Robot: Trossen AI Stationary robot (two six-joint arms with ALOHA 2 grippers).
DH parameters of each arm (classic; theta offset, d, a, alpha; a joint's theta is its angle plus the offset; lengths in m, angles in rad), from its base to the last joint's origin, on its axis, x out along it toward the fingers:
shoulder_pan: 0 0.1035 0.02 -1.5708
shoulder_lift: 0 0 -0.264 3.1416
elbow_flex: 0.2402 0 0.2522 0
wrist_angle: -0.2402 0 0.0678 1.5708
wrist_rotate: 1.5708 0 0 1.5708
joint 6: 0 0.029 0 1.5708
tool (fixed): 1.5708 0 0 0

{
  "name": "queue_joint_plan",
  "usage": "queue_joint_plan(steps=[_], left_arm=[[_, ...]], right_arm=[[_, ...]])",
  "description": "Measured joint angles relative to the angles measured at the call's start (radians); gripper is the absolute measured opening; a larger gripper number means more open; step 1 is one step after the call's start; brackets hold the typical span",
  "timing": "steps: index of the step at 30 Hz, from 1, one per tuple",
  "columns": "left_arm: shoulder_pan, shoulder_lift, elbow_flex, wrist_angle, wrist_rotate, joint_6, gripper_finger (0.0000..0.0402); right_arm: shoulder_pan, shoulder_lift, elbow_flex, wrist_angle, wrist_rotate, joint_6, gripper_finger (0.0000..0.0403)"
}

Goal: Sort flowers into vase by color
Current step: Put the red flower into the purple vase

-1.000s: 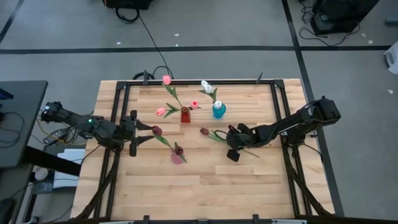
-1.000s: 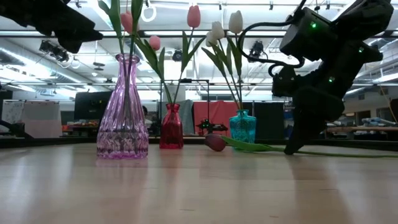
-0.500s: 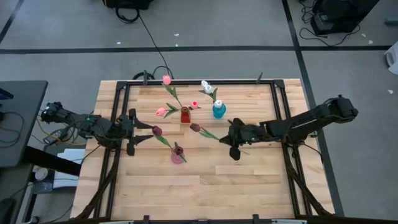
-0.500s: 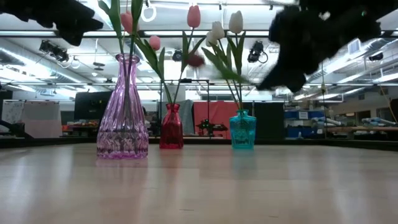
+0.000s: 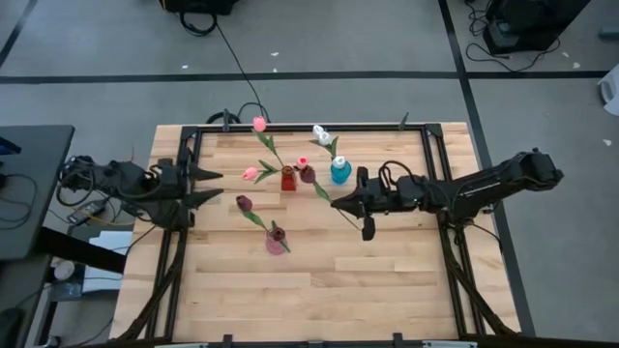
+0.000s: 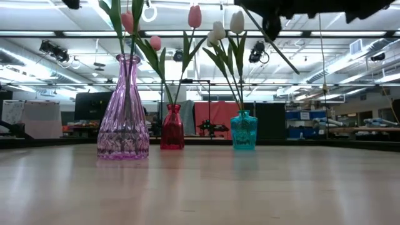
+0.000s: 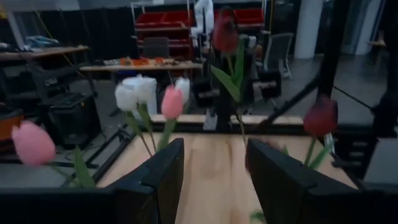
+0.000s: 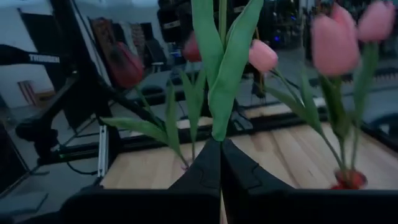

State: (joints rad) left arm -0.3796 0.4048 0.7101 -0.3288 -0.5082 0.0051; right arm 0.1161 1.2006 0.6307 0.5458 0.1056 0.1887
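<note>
High view is showing the right gripper [image 5: 336, 202] pinching the thin green stem of a dark maroon tulip [image 5: 307, 175], lifted over the wooden slat table [image 5: 387, 280] just beside the small red vase [image 5: 288, 179] and the round blue vase [image 5: 339, 172]. Left gripper [image 5: 214, 186] is waiting spread open at the table's left edge. A ribbed pink glass vase [image 6: 123, 112] with a narrow neck is standing near, holding another maroon tulip.

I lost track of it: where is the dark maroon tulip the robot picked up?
Seen from above, the maroon tulip hangs mid-table in the right gripper, its head between the red vase and blue vase.
</note>
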Motion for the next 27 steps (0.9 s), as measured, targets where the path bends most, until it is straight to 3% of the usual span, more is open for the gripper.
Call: queue_joint_plan(steps=[8, 13, 27], left_arm=[[-0.001, 0.092, 0.069, -0.048, 0.032, -0.005, 0.0181], [-0.001, 0.134, 0.078, 0.016, 0.085, 0.046, 0.0181], [-0.001, 0.317, 0.273, -0.002, 0.104, 0.089, 0.0181]], right_arm=[[0.013, 0.164, 0.195, 0.016, -0.007, -0.095, 0.0006], [0.020, 0.274, 0.327, 0.023, -0.077, -0.106, 0.0007], [-0.005, 0.476, 0.698, -0.024, -0.070, -0.208, 0.0009]])
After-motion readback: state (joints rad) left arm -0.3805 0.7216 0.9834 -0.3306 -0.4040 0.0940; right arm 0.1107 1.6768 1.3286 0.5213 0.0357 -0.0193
